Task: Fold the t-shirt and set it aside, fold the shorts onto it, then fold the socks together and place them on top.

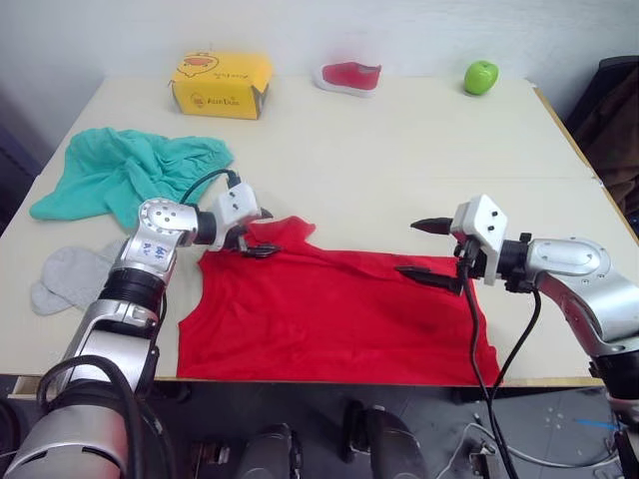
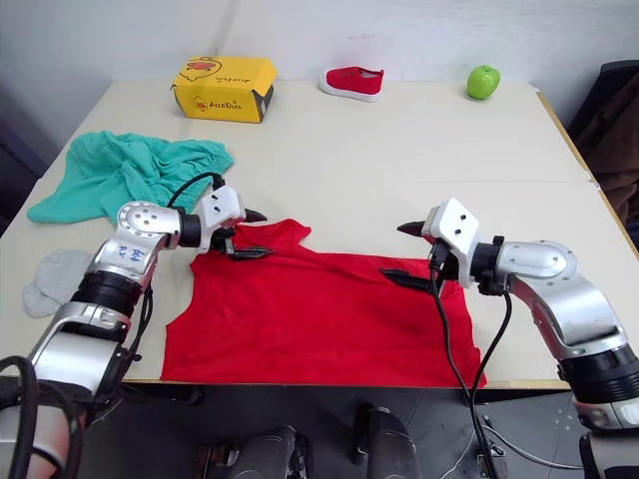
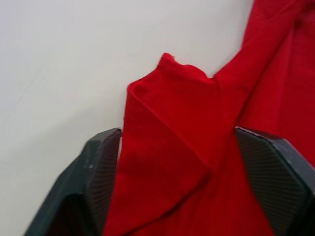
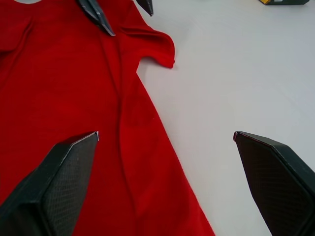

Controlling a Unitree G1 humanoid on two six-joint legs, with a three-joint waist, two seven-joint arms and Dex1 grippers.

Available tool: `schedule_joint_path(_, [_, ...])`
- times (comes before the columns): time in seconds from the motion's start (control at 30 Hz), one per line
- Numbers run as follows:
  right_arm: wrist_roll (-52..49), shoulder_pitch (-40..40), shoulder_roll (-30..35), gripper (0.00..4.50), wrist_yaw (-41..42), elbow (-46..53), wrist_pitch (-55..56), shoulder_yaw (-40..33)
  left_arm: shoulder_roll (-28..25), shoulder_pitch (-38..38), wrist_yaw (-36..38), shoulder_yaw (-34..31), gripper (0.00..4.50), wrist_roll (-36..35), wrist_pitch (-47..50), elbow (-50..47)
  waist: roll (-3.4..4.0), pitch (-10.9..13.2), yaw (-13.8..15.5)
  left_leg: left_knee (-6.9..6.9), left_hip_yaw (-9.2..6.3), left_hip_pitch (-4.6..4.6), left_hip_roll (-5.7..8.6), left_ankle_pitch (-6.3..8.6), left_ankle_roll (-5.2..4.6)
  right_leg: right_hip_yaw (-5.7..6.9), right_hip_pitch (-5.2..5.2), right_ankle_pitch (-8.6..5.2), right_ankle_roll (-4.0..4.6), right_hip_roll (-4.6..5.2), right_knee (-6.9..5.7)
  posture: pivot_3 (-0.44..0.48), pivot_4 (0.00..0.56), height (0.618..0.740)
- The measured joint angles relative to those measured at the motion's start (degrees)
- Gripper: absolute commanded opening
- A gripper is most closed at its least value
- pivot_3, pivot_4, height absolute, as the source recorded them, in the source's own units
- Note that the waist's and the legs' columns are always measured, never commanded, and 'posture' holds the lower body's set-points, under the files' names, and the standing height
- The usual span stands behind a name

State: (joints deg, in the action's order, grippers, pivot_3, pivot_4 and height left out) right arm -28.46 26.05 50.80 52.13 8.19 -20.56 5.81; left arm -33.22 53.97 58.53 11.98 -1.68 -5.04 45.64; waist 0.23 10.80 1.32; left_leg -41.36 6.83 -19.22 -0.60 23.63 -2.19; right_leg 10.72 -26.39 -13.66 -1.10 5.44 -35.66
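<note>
Across the pale desk (image 1: 399,140), the t-shirt (image 1: 329,319) lies spread along the near edge, the shorts (image 1: 120,175) and the socks (image 1: 70,274) by the left edge. Left gripper (image 1: 256,233) straddles its sleeve with spread fingers, and the right gripper (image 1: 431,249) hangs open over the shirt's far edge.

Both grippers' (image 1: 256,233) (image 1: 432,249) jaws spread wide

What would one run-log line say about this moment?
stage: t-shirt fold starting | left gripper: open around sleeve | right gripper: open over far edge | shorts, socks: untouched
</note>
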Motion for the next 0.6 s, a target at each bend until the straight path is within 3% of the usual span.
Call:
schedule_joint_path(0.03, [0.0,0.0,-0.1,4.5,0.1,0.6,-0.3,-0.2,0.1,0.2,0.0,-0.3,2.64,0.1,-0.2,0.5,0.0,0.0,0.0,0.0,0.0,0.0,0.0,0.0,0.0,0.0,0.0,0.0,0.0,0.0,0.0,0.0,0.15,0.74])
schedule_joint_path(0.47, [4.1,-1.6,-1.3,4.5,1.1,-0.3,-0.8,-2.4,0.6,0.1,1.8,-0.3,2.64,2.4,-3.7,2.9,0.0,0.0,-0.1,0.0,0.0,0.01,0.0,0.0,0.0,0.0,0.0,0.0,0.0,0.0,-0.01,0.0,0.15,0.74])
schedule_joint_path(0.6, [5.5,-2.8,-1.5,4.5,1.5,-1.6,-0.5,-3.8,0.5,0.0,0.7,-0.5,1.83,3.5,-4.6,3.6,0.0,0.0,0.0,0.0,0.0,0.0,0.01,0.0,0.0,0.0,0.0,0.0,0.0,0.0,-0.01,0.0,0.15,0.74])
